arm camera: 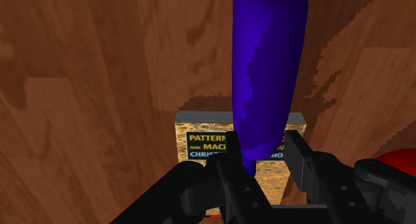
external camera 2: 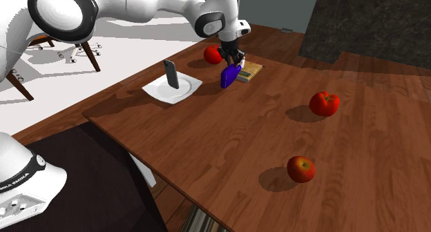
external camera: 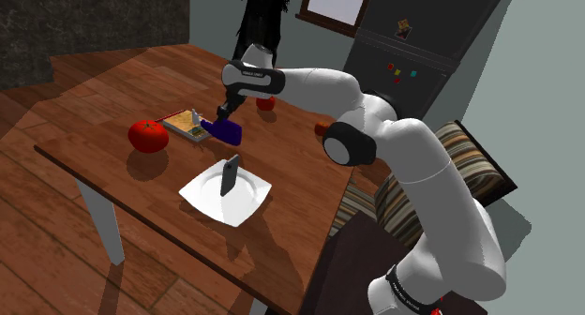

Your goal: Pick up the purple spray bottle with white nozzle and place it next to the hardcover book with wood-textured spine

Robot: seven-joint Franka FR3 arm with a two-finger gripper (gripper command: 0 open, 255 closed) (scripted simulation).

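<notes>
Purple spray bottle (external camera 2: 228, 75): hangs tilted under the black gripper (external camera 2: 231, 62), narrow end up, broad body slanting down toward the wooden table (external camera 2: 242, 141). Whether its lower end touches the wood cannot be told.

Grip: seen from the wrist, the fingers (arm camera: 232, 176) stand close on either side of the bottle's narrow end and clasp it. One finger lies against it and the other is just beside its edge. The body runs away from the hand and casts a dark shadow on the boards.

Book (arm camera: 213, 146): lies flat on the table, directly below the hand. It has a speckled tan cover, a dark label with yellow and blue lettering, and a grey strip along one edge. From the shoulder view, the bottle is just beside the book, on the side facing the plate.

Other items on the table:
- White square plate (external camera: 253, 199), with a dark flat slab (external camera: 228, 176) standing upright on it, near the bottle but apart from it.
- Ribbed red tomato (external camera: 148, 135), near the book on the side away from the bottle.
- Small red fruit (external camera 2: 213, 54), close behind the gripper.
- Red apple (external camera 2: 301, 168), well apart from the rest.

Arm: white, stretched out low over the table from its stand.
</notes>
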